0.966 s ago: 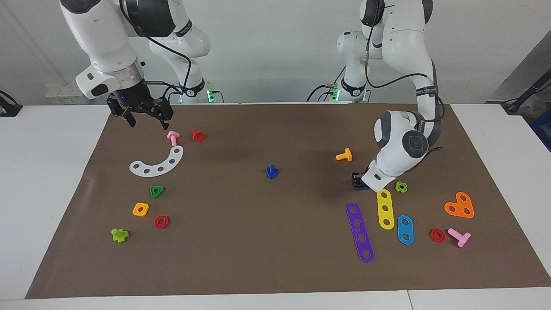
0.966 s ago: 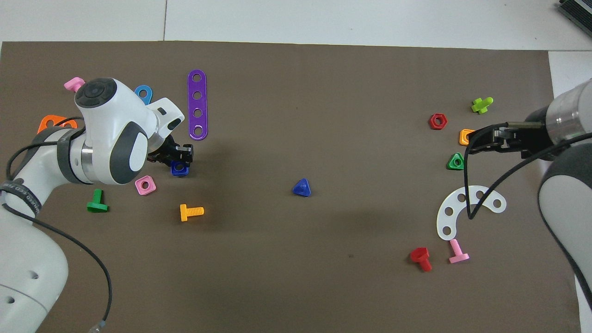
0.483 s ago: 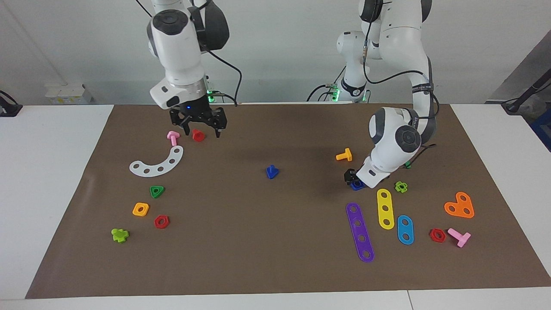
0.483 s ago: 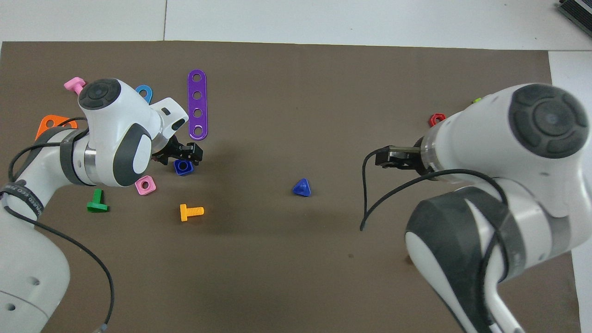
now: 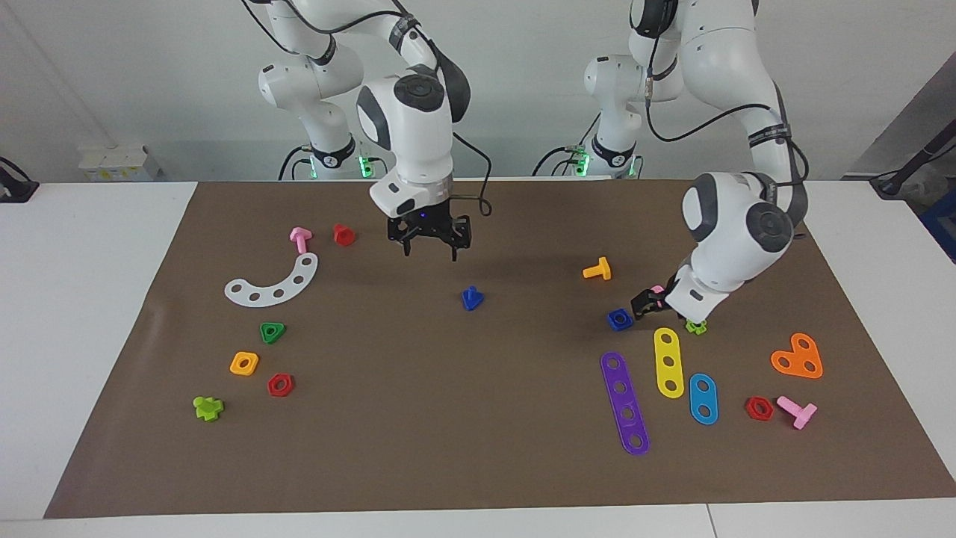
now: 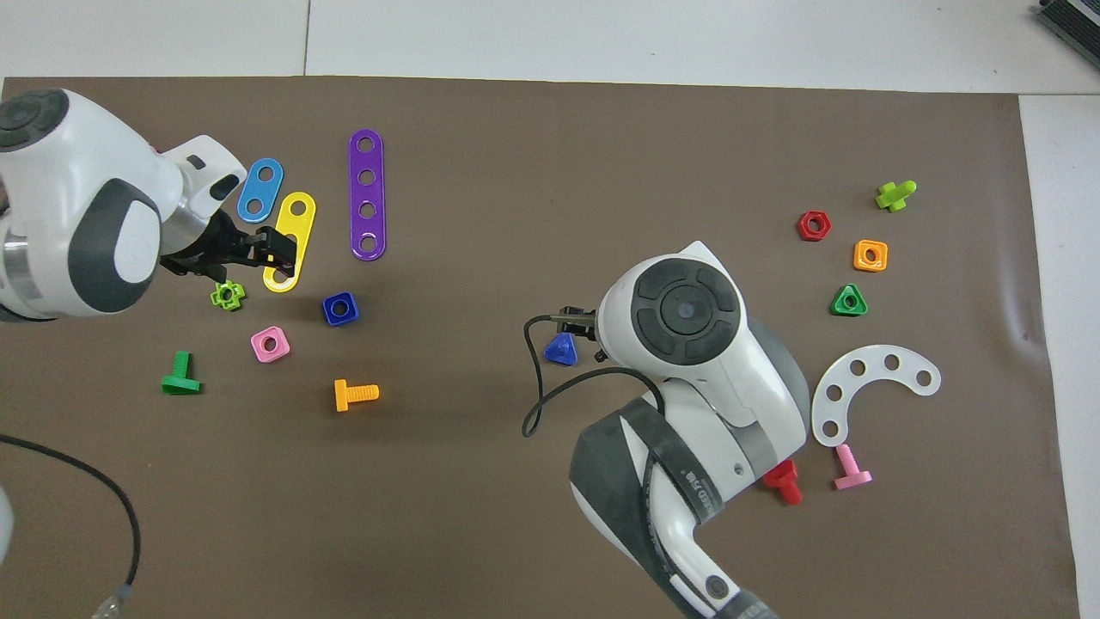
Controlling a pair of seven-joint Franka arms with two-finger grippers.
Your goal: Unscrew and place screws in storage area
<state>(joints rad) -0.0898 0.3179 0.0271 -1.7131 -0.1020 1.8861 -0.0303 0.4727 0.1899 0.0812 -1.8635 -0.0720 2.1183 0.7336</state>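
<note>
Blue nut (image 5: 619, 319) lies freed mid-surface toward the left arm's end, left claw (image 5: 648, 302) spread beside it; right claw (image 5: 429, 243), spread, hangs above the blue screw (image 5: 471, 298), likely to collect it.

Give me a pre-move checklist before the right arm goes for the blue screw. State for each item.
1. Blue screw lies free on the mat, mid-table, nothing touching it: ok.
2. Right gripper open and empty: ok.
3. Right gripper lined up above the screw: not ok; in the facing view it hangs over bare mat a little nearer the robots than the screw.
4. Blue square nut released and resting on the mat: ok.
5. Left gripper open, clear of the nut: ok; it sits beside the nut, over the yellow strip's end.
6. Path between the right gripper and the screw free of parts: ok.
</note>
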